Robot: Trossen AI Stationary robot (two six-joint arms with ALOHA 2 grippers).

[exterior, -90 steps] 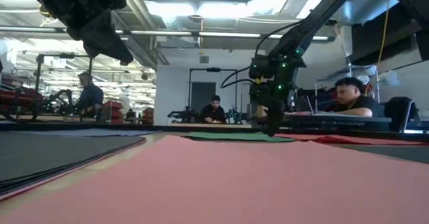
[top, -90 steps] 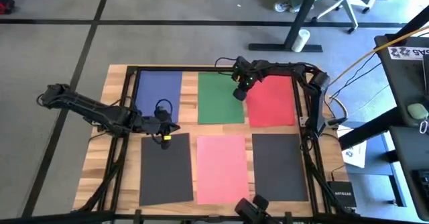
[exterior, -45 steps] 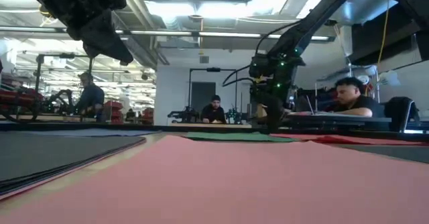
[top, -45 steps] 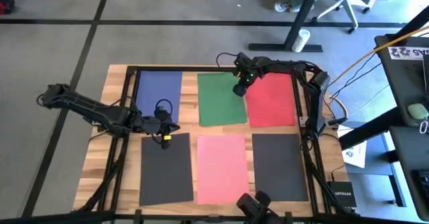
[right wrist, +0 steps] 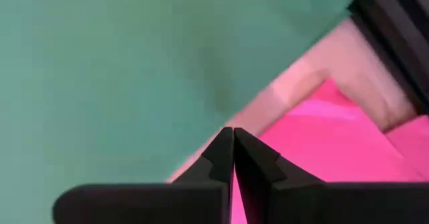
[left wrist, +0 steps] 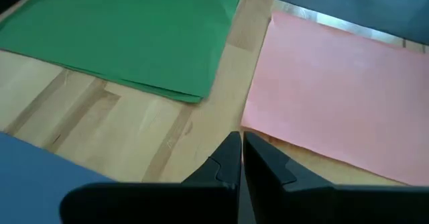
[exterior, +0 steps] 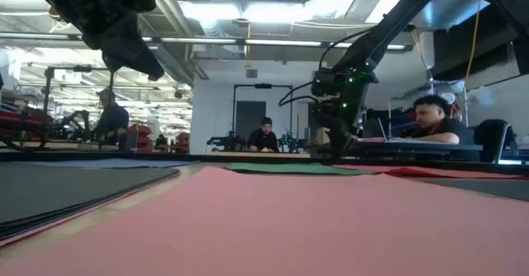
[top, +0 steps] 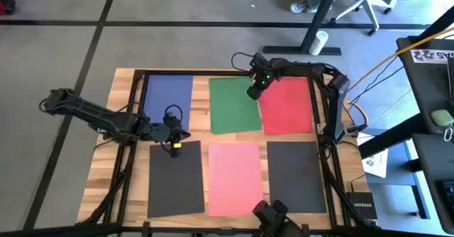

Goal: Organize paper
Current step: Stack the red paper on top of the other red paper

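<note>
Nearest on the worktop lie two dark grey sheets with the salmon pink sheet between them; the left claw, its fingers pressed together, hovers over the far edge of the left dark one. Beyond lie the blue sheet, green sheet and red sheet — the green one slightly askew. The right claw, also pressed together and holding nothing, sits at the green-red seam; dragging there risks skewing the green further or riding it over the red.
</note>
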